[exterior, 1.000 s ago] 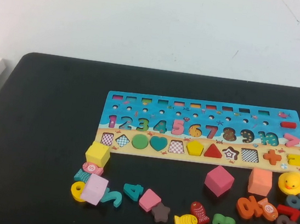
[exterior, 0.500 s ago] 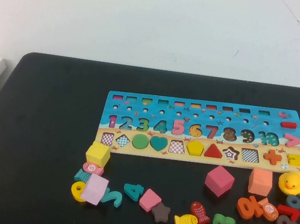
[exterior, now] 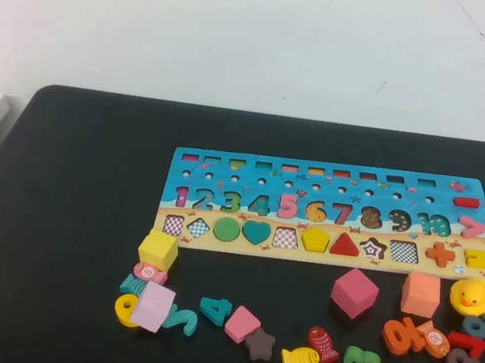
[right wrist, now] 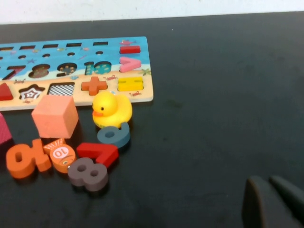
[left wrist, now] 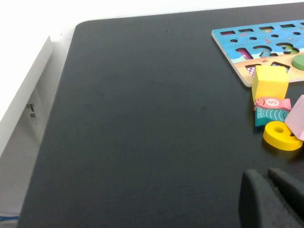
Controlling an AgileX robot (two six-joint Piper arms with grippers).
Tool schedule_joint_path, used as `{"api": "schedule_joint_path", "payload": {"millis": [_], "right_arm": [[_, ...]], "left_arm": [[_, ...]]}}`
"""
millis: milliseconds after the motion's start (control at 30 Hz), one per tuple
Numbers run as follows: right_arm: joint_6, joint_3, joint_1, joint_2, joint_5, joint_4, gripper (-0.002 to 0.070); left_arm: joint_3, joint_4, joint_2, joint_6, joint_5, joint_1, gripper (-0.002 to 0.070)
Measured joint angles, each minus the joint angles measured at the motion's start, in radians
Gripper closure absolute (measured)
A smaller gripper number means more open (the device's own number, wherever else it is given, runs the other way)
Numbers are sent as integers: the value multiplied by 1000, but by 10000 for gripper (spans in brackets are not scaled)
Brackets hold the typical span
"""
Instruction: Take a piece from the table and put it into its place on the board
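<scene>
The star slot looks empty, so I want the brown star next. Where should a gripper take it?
Probably best to come straight down on the small flat brown star piece and close on its free side edges. It lies flat, and the pink rounded block crowds its far-left side. The left gripper and right gripper hover over the bare black table, away from it.
</scene>
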Motion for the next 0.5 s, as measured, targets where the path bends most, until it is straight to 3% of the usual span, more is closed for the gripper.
{"api": "schedule_joint_path", "payload": {"millis": [500], "right_arm": [[-11, 0, 0, 0, 2, 0, 658]], "left_arm": [[0, 0, 0, 2, 0, 0, 678]]}}
